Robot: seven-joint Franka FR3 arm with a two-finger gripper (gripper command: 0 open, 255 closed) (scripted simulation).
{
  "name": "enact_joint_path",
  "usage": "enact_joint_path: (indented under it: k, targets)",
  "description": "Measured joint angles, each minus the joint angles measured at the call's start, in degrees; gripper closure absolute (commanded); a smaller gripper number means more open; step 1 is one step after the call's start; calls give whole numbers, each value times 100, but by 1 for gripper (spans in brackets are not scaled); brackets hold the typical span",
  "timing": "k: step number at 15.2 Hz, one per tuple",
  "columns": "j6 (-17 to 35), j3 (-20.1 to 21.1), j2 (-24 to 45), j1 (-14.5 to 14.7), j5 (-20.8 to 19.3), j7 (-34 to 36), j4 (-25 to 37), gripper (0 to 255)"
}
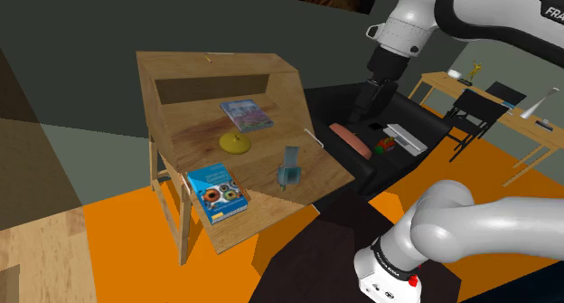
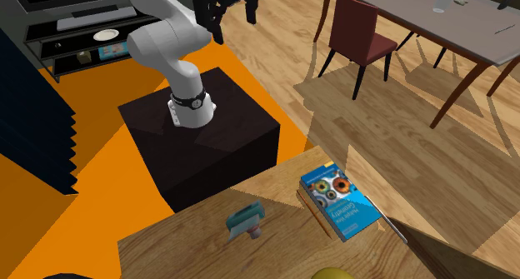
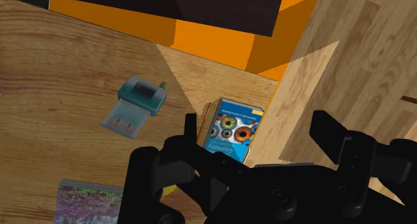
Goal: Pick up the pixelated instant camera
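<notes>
Up high, the black gripper (image 3: 256, 119) has its two fingers spread apart with nothing between them. The wrist view looks down past them onto a wooden desk (image 3: 60, 69). The blue book (image 3: 232, 130), its cover printed with round eye-like shapes, lies at the desk's edge. The pixelated instant camera (image 3: 140, 103), teal with a paler grey part, sits near the blue book on the same surface, untouched.

From the shoulder view, the instant camera (image 1: 290, 165) is to the right of the blue book (image 1: 217, 193). A yellow dish (image 1: 235, 144) and a picture book (image 1: 246, 114) lie beyond the blue book. The gripper (image 1: 369, 98) hangs well apart from it.

The second exterior view adds the dark stand (image 2: 200, 144), a dining table (image 2: 433, 19) and a red chair (image 2: 354, 32), all well apart from the blue book (image 2: 340, 201).
</notes>
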Motion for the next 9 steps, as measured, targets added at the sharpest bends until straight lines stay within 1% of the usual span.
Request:
enact_joint_path:
  k: [3, 9]
  targets:
    - [149, -17, 184, -15, -33, -53, -42, 0]
    - [960, -119, 1085, -96, -200, -316, -316, 0]
